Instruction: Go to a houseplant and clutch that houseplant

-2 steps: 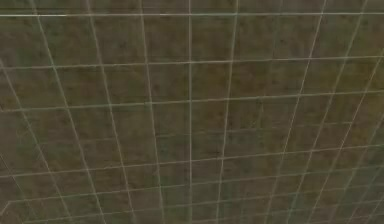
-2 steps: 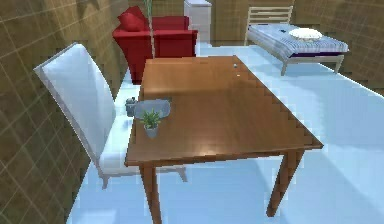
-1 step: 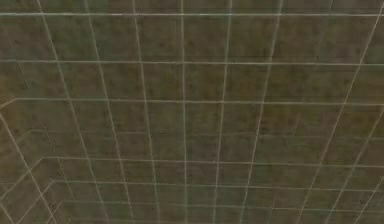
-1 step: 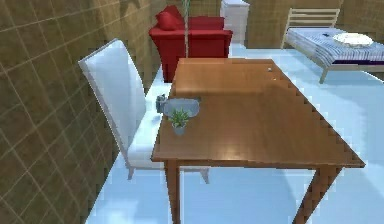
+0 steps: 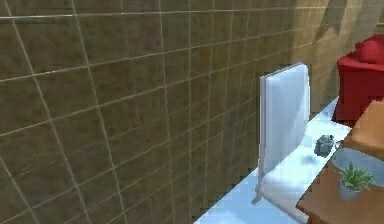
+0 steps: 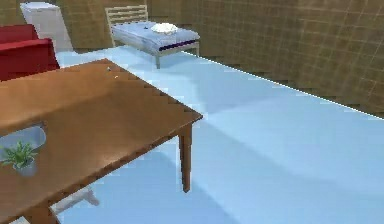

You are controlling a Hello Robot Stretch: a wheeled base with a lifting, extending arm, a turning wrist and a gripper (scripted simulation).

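A small houseplant [image 5: 354, 179] with green spiky leaves in a pale pot stands on a brown wooden table [image 5: 335, 205] at the forward view's lower right. The same houseplant [image 6: 20, 157] appears at the arm side view's lower left, on the wooden table [image 6: 100, 105], next to a grey tray-like thing [image 6: 28, 133].
A brown tiled wall [image 5: 120, 100] is close ahead. A white high-backed chair stands beside it, with a small dark object [image 5: 323, 146] on the seat. A red armchair [image 5: 362, 85] stands behind. A bed [image 6: 155, 36] and a white cabinet [image 6: 45, 22] lie farther out.
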